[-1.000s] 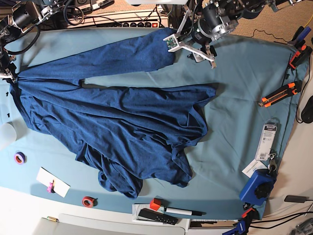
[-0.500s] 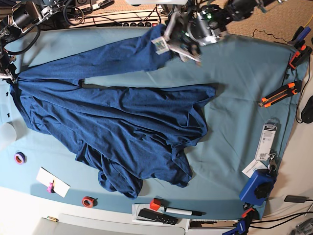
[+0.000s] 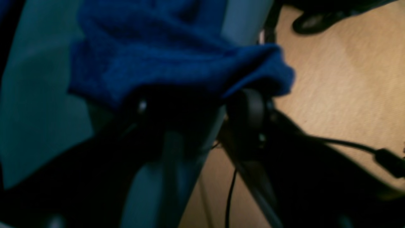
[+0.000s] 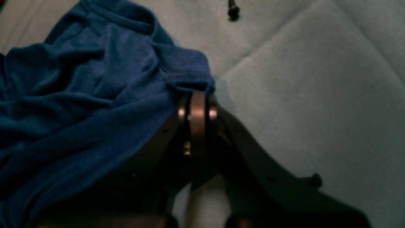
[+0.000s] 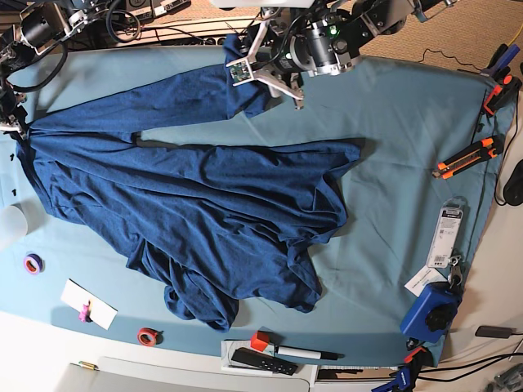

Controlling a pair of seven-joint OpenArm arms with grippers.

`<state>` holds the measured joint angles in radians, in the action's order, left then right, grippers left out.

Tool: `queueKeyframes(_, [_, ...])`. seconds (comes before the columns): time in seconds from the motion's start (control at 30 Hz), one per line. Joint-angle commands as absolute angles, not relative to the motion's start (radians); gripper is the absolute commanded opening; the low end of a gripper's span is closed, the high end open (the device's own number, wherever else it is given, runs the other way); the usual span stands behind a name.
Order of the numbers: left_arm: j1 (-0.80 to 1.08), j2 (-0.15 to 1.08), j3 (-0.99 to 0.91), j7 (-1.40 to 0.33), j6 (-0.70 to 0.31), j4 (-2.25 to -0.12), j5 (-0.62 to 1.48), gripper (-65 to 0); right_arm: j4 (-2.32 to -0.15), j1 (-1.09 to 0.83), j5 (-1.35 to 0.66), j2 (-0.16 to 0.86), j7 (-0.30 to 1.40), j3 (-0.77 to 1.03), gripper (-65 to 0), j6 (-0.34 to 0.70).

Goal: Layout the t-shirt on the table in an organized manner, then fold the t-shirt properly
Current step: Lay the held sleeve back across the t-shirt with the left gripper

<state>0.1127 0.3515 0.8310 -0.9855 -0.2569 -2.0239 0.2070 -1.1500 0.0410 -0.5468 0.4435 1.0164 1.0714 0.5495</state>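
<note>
From the left wrist, the left end effector [image 3: 202, 107] gripped a bunched hem of the dark navy-blue knit t-shirt [image 3: 177, 57], lifted over the far rim of the teal cloth-covered tabletop [image 3: 34, 104]. To lay the garment out well, this held edge probably needed to travel away from the other grip until the cloth drew flat, without snagging the dangling cable.

From the right wrist, the right end effector [image 4: 197, 95] was pinched closed on a folded edge of the t-shirt [image 4: 79, 104], raised above the tabletop [image 4: 300, 79]; it likely ought to act as a steady anchor.

In the base view, the t-shirt [image 5: 204, 204] sprawled rumpled across the tabletop [image 5: 409, 147]. Against the frames a second before, the left end effector [image 5: 260, 72] had swung towards the right end effector [image 5: 11, 122], doubling the sleeve back on itself.
</note>
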Motion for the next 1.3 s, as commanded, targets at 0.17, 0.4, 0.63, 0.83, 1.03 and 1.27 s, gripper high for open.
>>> queueKeyframes(0.17, [0.059, 0.349, 0.834, -0.957, -0.263, -2.042, 0.221, -65.0, -1.165, 0.05, -0.561, 0.474, 0.991, 1.074, -63.9, 0.556])
queueKeyframes(0.4, [-0.023, 0.35, 0.834, -1.0, -0.264, -2.055, 0.168, -65.0, -1.165, 0.05, -0.561, 0.474, 0.99, 1.074, -63.9, 0.556])
queueKeyframes(0.63, [-0.117, 0.35, 0.834, -1.139, -0.29, -2.134, 0.168, -65.0, -1.165, 0.05, -0.56, 0.474, 0.991, 1.074, -63.9, 0.556])
queueKeyframes(0.83, [-0.152, 0.413, 0.834, -1.185, -0.308, -2.207, 0.096, -65.0, -1.165, 0.05, -0.561, 0.474, 0.999, 1.074, -63.8, 0.557])
queueKeyframes(1.03, [-0.152, 0.514, 0.834, -1.197, -0.216, -2.223, -0.038, -65.0, -1.165, 0.049, -0.707, 0.482, 1.094, 1.075, -51.9, 0.658])
queueKeyframes(1.27, [-0.141, 0.569, 0.834, -1.199, -0.178, -2.223, -0.015, -65.0, -1.165, 0.049, -0.873, 0.482, 1.202, 1.086, -36.2, 0.667])
